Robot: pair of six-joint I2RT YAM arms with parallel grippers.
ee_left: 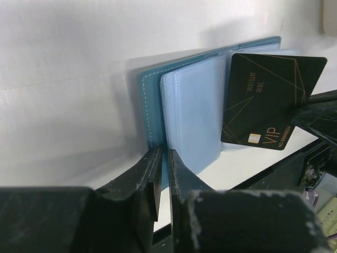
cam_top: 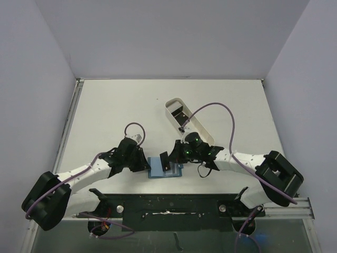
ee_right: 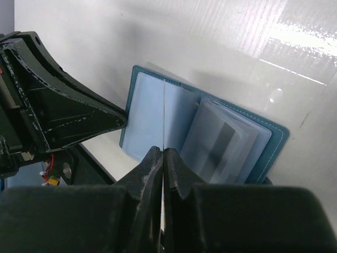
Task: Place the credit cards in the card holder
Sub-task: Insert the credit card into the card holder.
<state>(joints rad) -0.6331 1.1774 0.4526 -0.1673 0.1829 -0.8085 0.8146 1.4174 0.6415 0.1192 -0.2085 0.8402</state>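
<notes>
Left wrist view: left gripper [ee_left: 162, 154] clamped on the cover edge of the holder [ee_left: 150, 100]. Holder lies open, pockets up, at the middle of the table's [cam_top: 116, 110] near edge. Right gripper [ee_right: 164, 153] pinches a black card [ee_left: 268, 95], held tilted over the holder's far half. Cannot tell whether its lower edge touches the pockets. Card not yet in a pocket, and whether any pocket holds a card is unclear. Tray [cam_top: 202, 129] sits mid-table, contents unreadable. Judgement: one insertion in hand, remainder of the task undetermined.
</notes>
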